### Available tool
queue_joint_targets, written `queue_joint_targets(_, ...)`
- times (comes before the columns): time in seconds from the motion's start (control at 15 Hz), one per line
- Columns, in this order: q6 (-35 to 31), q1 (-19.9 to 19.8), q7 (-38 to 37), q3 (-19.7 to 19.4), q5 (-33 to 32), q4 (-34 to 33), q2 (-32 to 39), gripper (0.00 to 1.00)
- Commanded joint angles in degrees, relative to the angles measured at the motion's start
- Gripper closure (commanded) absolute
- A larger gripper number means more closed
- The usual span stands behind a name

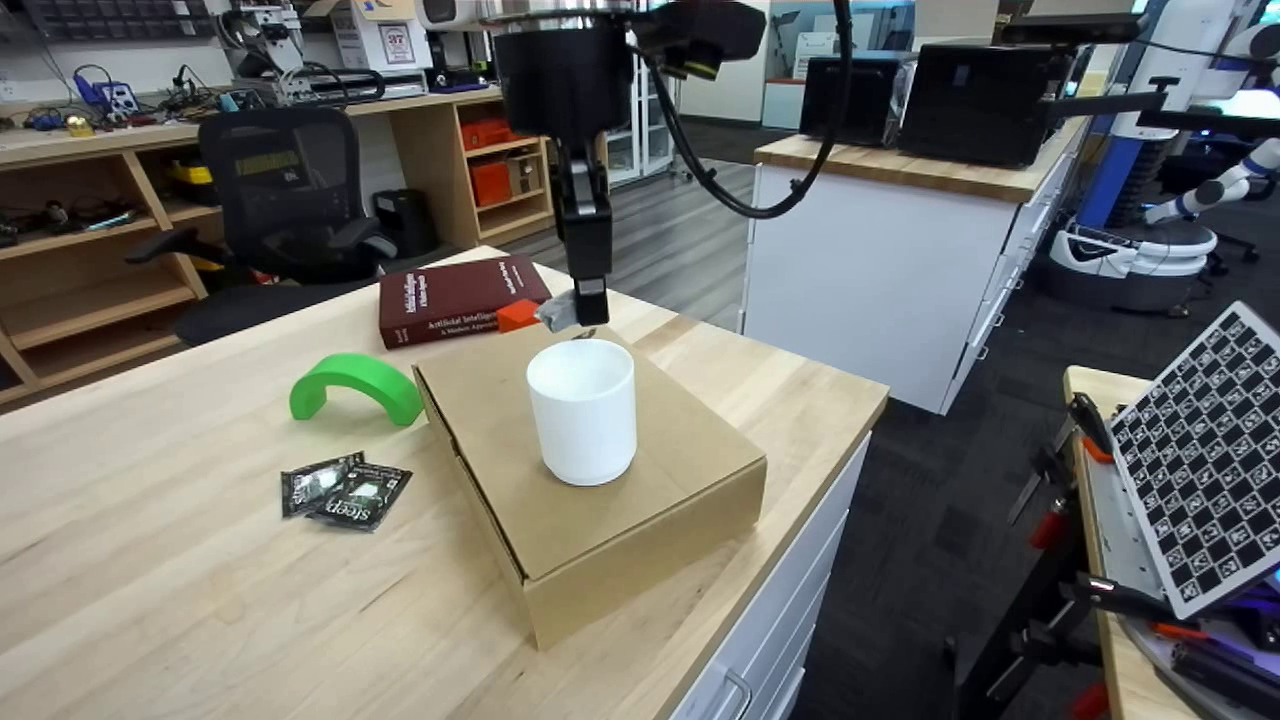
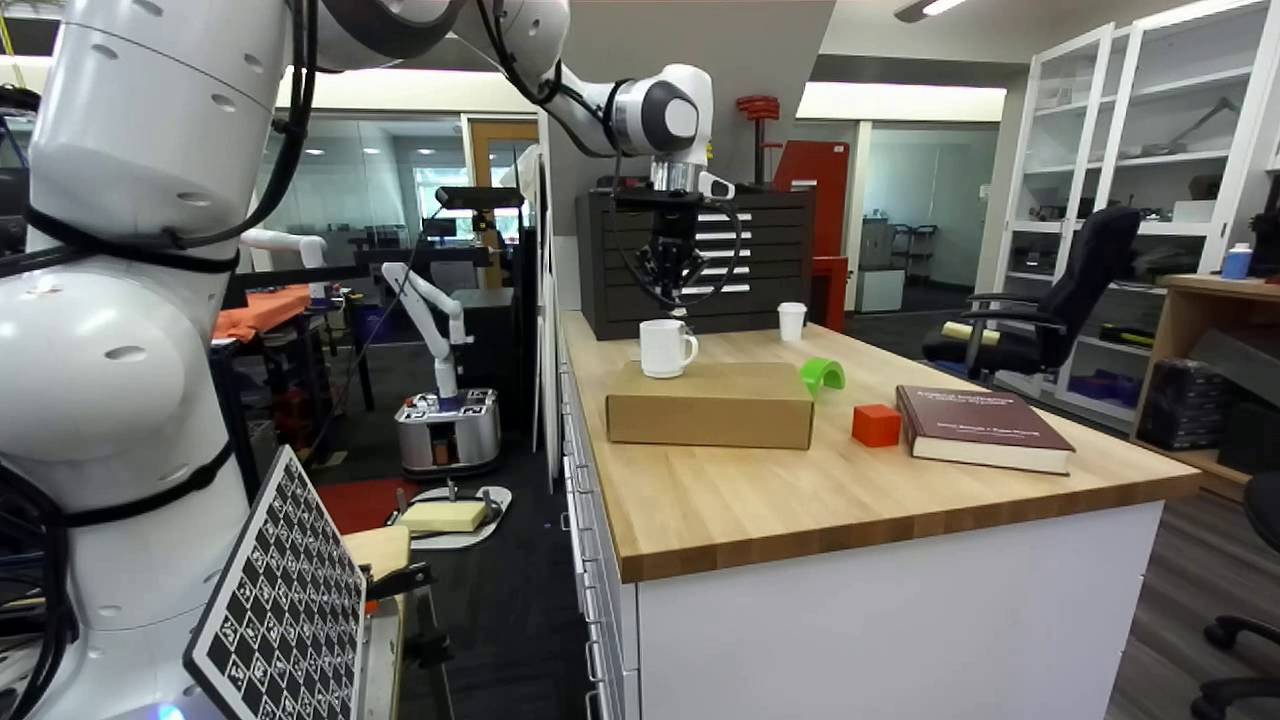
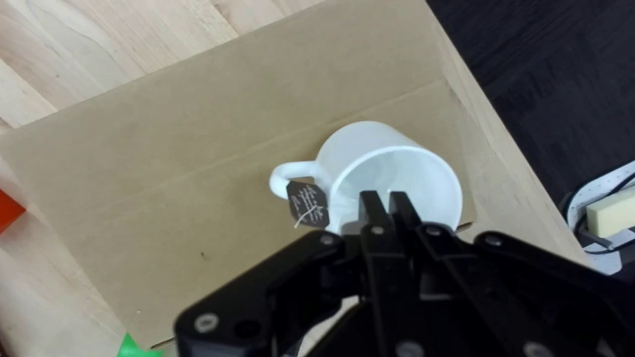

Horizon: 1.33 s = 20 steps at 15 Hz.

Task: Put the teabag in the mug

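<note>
Arm (image 2: 140,140): glossy white, rounded shells (image 2: 60,350) pitted with oval recesses (image 2: 125,354); black straps (image 2: 180,491), thick black cables (image 2: 302,80). Gripper (image 3: 383,197): black, slim squared fingers (image 3: 372,213), round silver screws (image 3: 206,323) in the links (image 3: 253,297). Above gripper: silver collar (image 2: 676,177), black housing (image 1: 710,33); higher up, white wrist (image 2: 690,76) with dark grey ring (image 2: 656,118). Beside gripper: curved black cable loop (image 1: 845,70).

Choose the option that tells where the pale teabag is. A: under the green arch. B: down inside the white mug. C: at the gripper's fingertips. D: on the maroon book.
C: in an exterior view the pale teabag shows at the fingertips of the gripper, outside the white mug.
</note>
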<state>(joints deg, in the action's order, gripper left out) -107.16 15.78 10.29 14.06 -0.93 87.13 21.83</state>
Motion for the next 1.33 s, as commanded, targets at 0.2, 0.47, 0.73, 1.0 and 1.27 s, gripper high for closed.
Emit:
queue_joint_targets(0.2, 6.9, 0.1, 0.5, 0.9, 2.6, -2.5, 1.9, 0.67)
queue_joint_targets(0.47, 7.7, 0.1, 0.5, 0.8, 2.6, -3.1, 2.6, 0.42)
queue_joint_targets(0.73, 8.0, 0.2, 0.1, 0.9, 2.6, -3.4, 2.6, 0.18)
queue_joint_targets(1.0, 7.9, 0.4, -0.3, 0.8, 2.4, -3.7, 2.0, 0.00)
queue_joint_targets(1.27, 5.8, 0.4, 0.0, 0.7, 1.9, -3.2, 2.4, 0.00)
